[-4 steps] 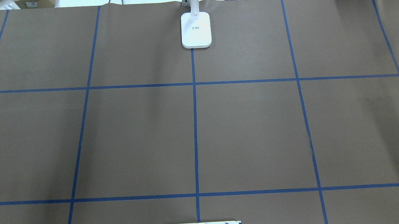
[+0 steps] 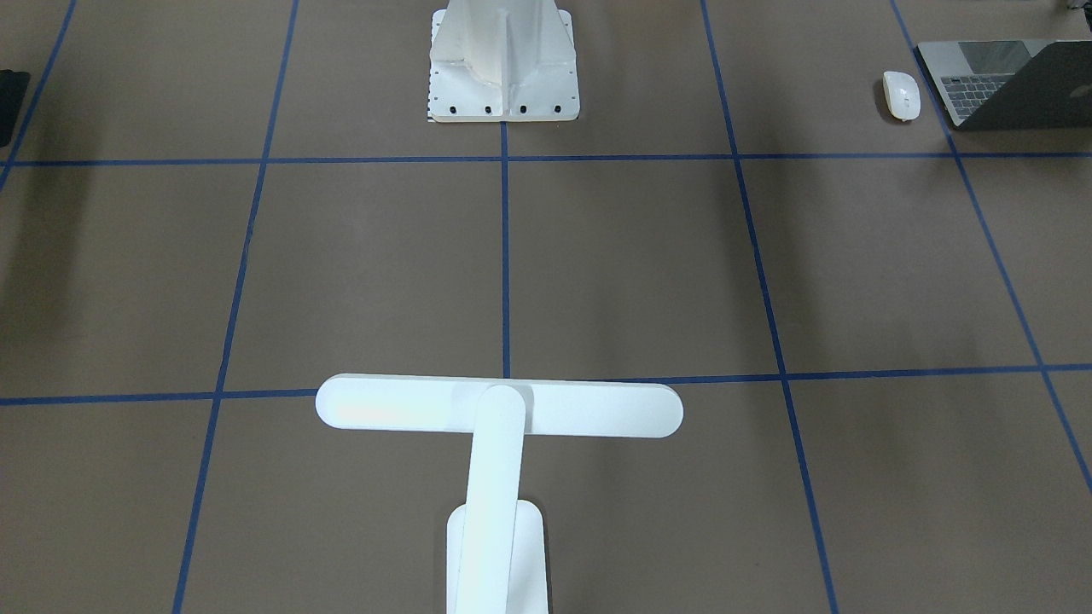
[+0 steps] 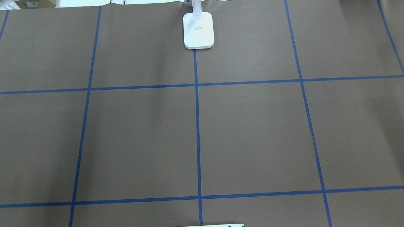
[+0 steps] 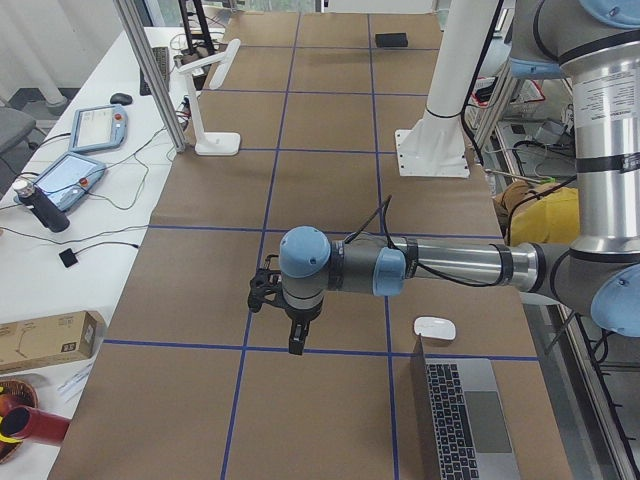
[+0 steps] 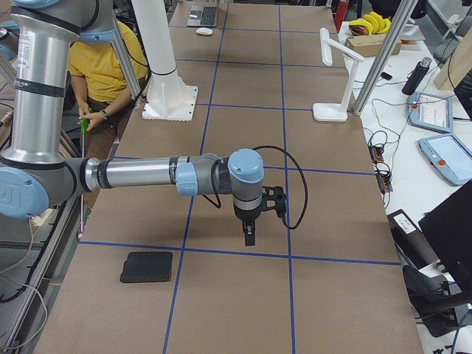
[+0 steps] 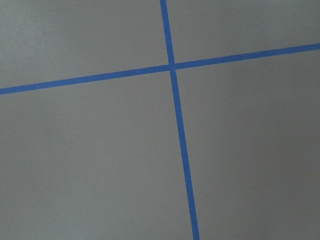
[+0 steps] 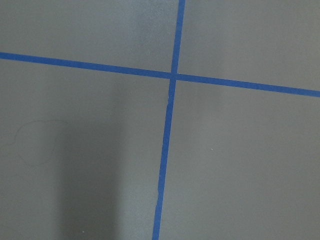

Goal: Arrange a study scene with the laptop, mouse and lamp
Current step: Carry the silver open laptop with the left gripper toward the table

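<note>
Both arms are out over the brown-papered table (image 3: pixel 257 135), wrists pointing down at bare tape crossings, and nothing is in hand. The left gripper (image 4: pixel 296 343) and the right gripper (image 5: pixel 250 237) show only from the table's ends, so we cannot tell how wide either one stands.

Nearest the robot, by the near edge at its left end, the laptop (image 2: pixel 1036 89) sits with its lid partly raised. The mouse (image 2: pixel 902 95) is just beside it, on the side towards the bolted pedestal (image 2: pixel 503 60).

That closeness is our first worry. A reach for the laptop could clip the mouse and send it skating. The mouse is glossy and rounded, so we judge an off-centre pinch could squirt it out. Lifting the laptop by its thin edge could let the lid swing, or let the slim body slip.

A flat black pad (image 5: pixel 147 267) lies towards the near corner at the right end. It's only a decoy.

Farthest off, the lamp (image 3: pixel 198 30) stands at the middle of the far edge, with its long bar head overhanging the table. We reckon it looks top-heavy, and it's a long stretch for either arm. A high push or a snag on the head could tip it.
</note>
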Tool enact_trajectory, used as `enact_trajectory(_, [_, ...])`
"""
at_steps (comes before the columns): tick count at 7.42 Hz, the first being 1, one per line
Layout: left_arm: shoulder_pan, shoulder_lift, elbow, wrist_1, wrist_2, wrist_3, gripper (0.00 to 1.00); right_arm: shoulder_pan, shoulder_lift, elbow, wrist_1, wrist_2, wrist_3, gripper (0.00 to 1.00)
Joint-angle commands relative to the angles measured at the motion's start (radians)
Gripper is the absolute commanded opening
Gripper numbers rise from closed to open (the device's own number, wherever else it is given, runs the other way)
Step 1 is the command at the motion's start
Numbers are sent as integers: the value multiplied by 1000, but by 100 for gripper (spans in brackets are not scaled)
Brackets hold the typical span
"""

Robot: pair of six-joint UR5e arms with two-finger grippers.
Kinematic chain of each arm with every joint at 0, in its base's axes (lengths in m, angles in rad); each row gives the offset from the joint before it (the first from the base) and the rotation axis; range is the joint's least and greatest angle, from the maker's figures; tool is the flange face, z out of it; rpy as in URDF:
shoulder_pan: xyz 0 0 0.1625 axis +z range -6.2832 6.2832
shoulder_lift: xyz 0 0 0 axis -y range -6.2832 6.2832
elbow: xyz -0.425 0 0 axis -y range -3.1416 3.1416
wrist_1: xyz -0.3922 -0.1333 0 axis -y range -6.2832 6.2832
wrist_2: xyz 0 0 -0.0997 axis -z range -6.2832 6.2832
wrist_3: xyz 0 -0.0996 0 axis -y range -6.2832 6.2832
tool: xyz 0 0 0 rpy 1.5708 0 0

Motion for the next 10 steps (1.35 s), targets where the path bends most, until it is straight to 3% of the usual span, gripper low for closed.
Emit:
enact_trajectory(1, [-4, -18, 9, 4, 9, 0, 100, 0, 0, -2, -1, 0, 0, 100])
enact_trajectory(3, [-83, -49, 79, 2, 16, -2, 100, 0, 0, -2, -1, 0, 0, 100])
enact_trajectory(6, [-111, -54, 84, 21, 85, -14, 100, 0, -2, -8, -1, 0, 0, 100])
enact_trajectory(8, [-169, -23, 100, 44, 107, -126, 100, 0, -5, -6, 1, 0, -2, 100])
enact_trajectory(10, [-247, 9, 84, 154, 108, -322, 100, 0, -5, -6, 12, 0, 0, 100])
